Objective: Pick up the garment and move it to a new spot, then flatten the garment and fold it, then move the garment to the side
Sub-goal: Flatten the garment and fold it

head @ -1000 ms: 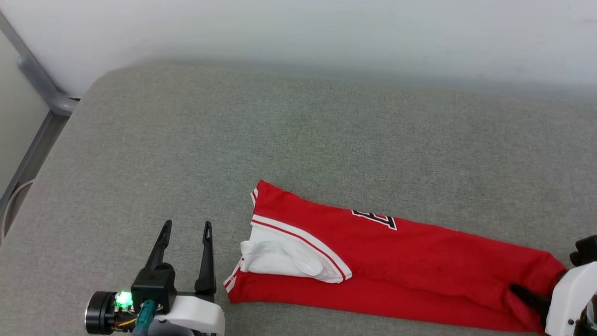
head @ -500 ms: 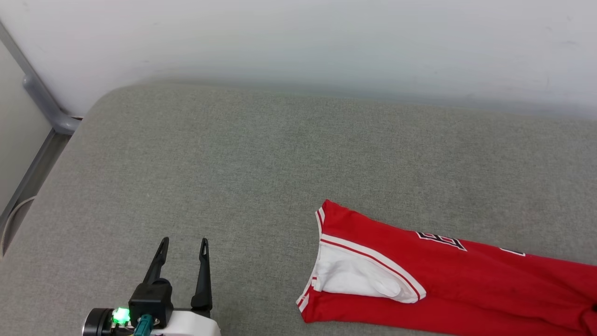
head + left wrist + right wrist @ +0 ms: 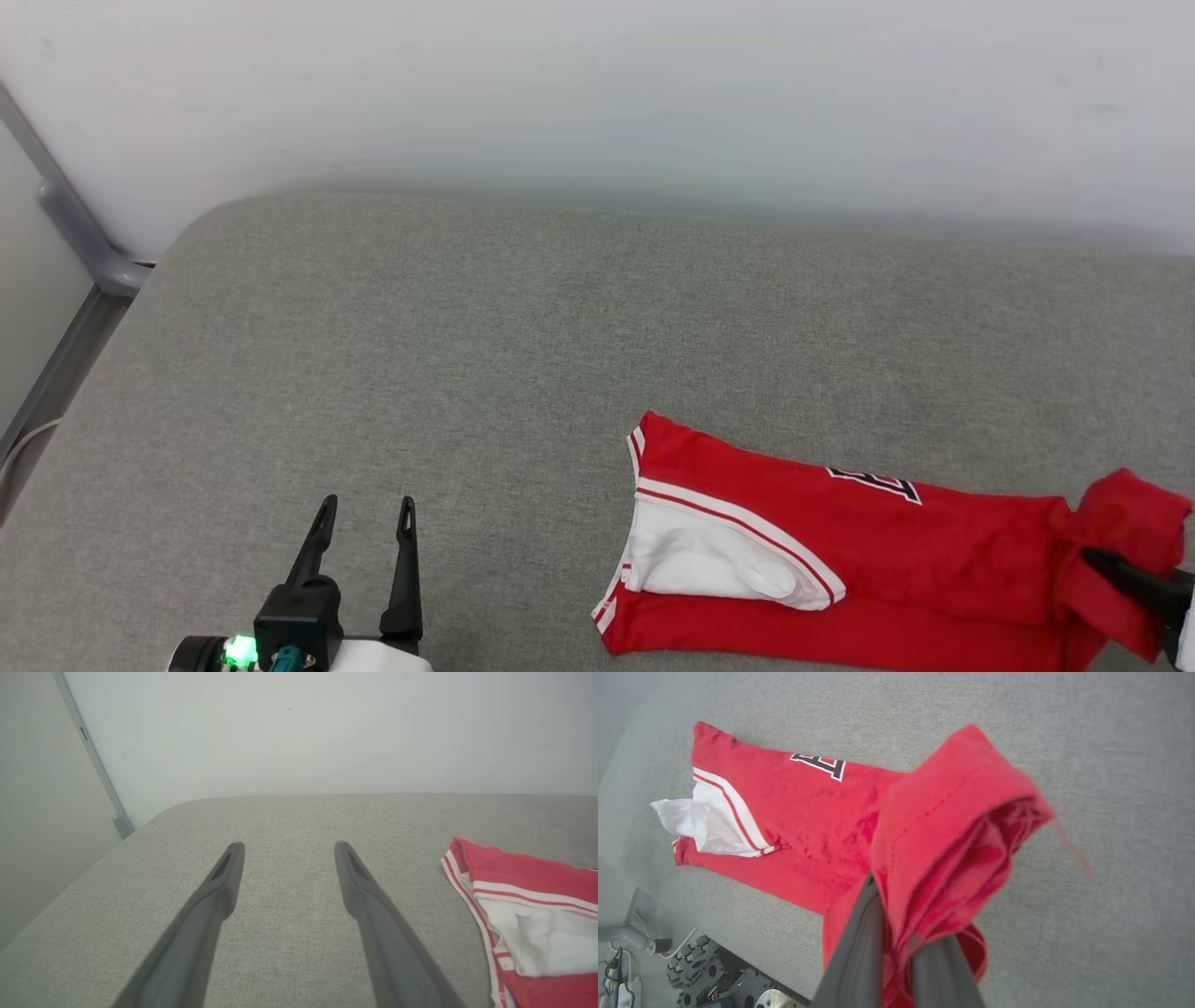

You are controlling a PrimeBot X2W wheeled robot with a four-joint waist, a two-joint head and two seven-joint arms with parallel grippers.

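**Grey Cushion, White Wall, Metal Rail**

A broad grey woven cushion [image 3: 448,355] spans the head view from the lower left to the right edge, its far corner rounded at upper left. Behind it a plain white wall [image 3: 597,84] runs across the top of the frame. A grey metal rail [image 3: 79,238] slants down the upper left and bends beside the cushion's corner. Below it, a pale cable [image 3: 28,431] curves at the left edge. In the lower left corner of the right wrist view, a white power strip [image 3: 623,994] lies on the floor with dark cords [image 3: 612,959] just beside it.
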